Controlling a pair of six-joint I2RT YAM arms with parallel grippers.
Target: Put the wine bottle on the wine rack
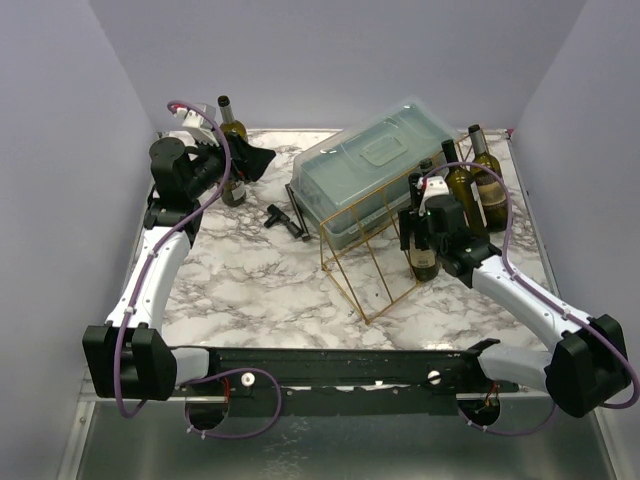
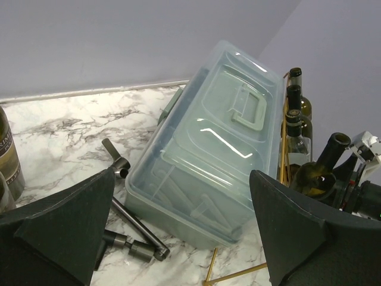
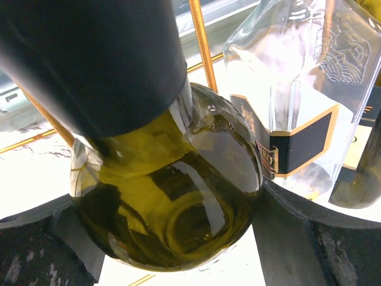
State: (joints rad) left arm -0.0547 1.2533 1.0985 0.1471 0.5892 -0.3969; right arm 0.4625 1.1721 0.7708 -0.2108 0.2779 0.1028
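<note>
My right gripper (image 1: 428, 228) is opening around a dark green wine bottle (image 1: 422, 256), which is upright just right of the gold wire wine rack (image 1: 372, 262). In the right wrist view the bottle (image 3: 172, 196) fills the space between my two fingers (image 3: 321, 238), with gold rack bars (image 3: 201, 42) behind it. I cannot tell whether it rests on the table. My left gripper (image 1: 252, 160) is open and empty at the far left, beside another bottle (image 1: 233, 160). In the left wrist view it (image 2: 184, 238) faces the plastic box.
A translucent bluish lidded box (image 1: 375, 170) lies behind the rack and also shows in the left wrist view (image 2: 220, 143). Two more bottles (image 1: 478, 185) stand at the far right. A metal tool (image 1: 285, 220) lies left of the box. Grey walls close in the marble table (image 1: 250, 280).
</note>
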